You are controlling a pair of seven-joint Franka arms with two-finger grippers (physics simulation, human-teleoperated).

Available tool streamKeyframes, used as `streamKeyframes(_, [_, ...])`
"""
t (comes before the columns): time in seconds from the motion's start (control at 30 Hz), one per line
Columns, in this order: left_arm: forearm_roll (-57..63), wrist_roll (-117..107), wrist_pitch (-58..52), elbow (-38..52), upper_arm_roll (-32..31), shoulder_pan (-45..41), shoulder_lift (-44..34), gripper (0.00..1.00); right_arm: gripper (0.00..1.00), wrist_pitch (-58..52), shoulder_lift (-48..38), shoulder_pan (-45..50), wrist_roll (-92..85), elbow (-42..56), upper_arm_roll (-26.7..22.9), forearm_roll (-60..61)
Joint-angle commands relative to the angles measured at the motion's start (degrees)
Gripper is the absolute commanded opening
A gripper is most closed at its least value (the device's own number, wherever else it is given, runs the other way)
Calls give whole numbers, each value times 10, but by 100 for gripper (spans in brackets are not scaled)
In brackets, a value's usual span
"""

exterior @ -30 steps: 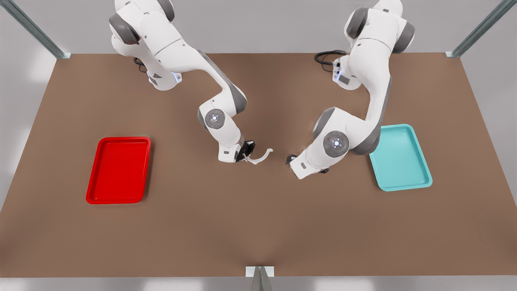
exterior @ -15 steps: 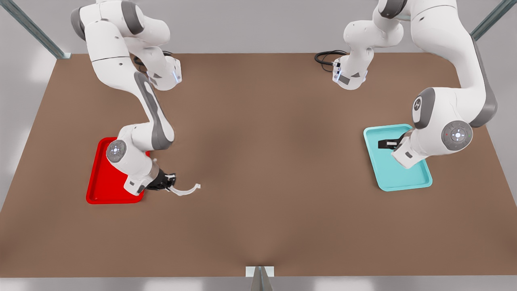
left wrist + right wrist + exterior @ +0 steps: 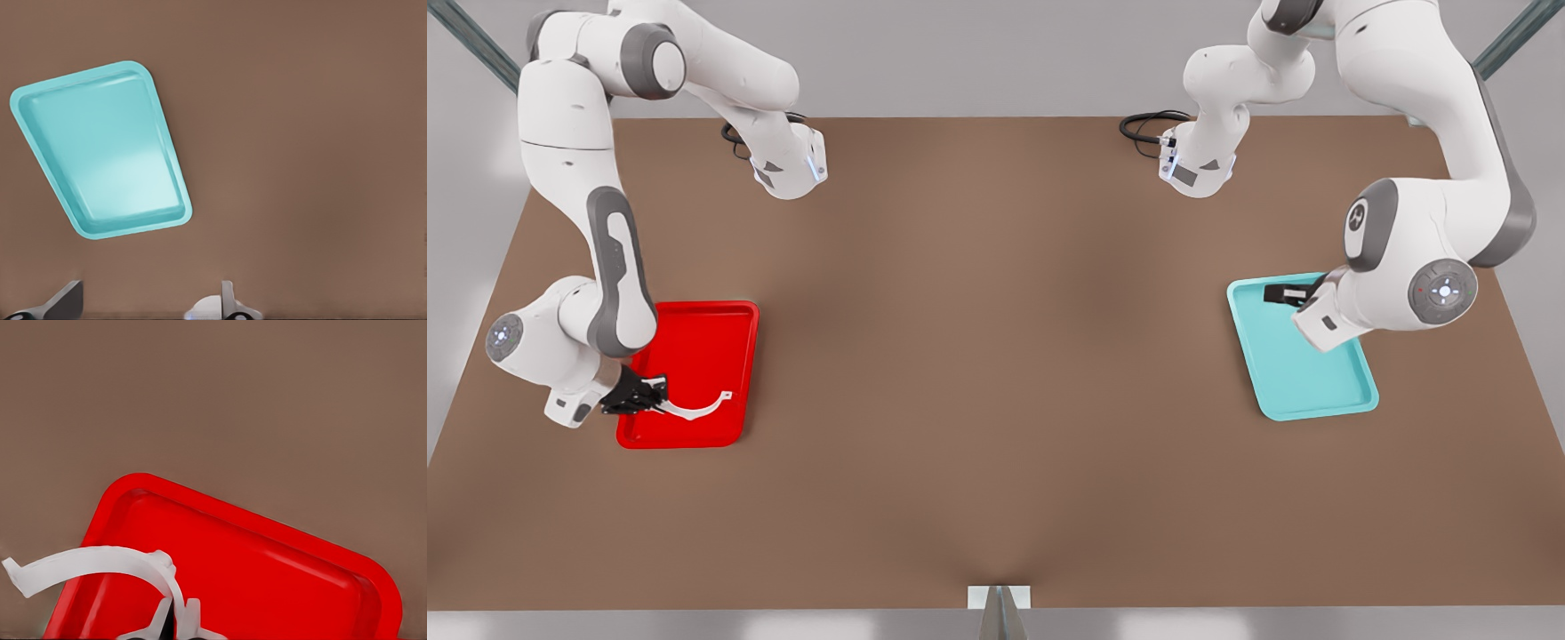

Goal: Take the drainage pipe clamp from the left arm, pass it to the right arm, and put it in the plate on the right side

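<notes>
we saw the right claw [image 3: 656, 394] at the front view's left, pinched shut on one end tab of the pipe clamp [image 3: 696, 406]. the white half-ring strap stuck out from the black fingers over the near part of the red tray [image 3: 703, 342], its free tab near the tray's right rim; whether it touched the tray floor we could not tell. in the right wrist view the clamp [image 3: 100, 563] arched from the fingertips [image 3: 191, 618] out across the red tray's rim [image 3: 117, 495], its far tab showing against the brown table [image 3: 213, 400]. the right arm [image 3: 605, 267] bent down from its base at the far edge of the table [image 3: 996, 444], with its wrist just outside the tray's edge.

at the front view's right the left claw [image 3: 1280, 293] hung over the far end of the teal tray [image 3: 1303, 369], carrying nothing. in the left wrist view its fingers [image 3: 63, 300] stood wide apart, with the teal tray [image 3: 100, 150] lying flat on the table beyond them. the left arm [image 3: 1423, 178] curled over that tray from its own base. the two trays sat well apart on opposite sides of the table.
</notes>
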Motion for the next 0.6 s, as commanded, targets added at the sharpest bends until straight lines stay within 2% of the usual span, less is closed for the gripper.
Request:
streamKeyframes(0.0, [0, 40, -28, 0, -1, 2, -1, 100, 21, -1, 6, -10, -374, 2, 0, -2])
streamKeyframes(0.2, [0, 40, -26, -1, -1, 2, -1, 100, 21, -1, 19, -28, -380, 2, -1, -2])
streamKeyframes(0.23, [0, 40, -25, -1, -1, 2, -1, 100, 100, -1, 20, -28, -378, 2, -1, -1])
streamKeyframes(0.5, [0, 40, -20, 0, -1, 2, -1, 100, 100, -7, 32, -24, -368, 23, 0, 30])
streamKeyframes(0.57, [-1, 40, -22, 1, -1, 2, -1, 100, 100, -105, 48, -9, -295, 124, 3, 59])
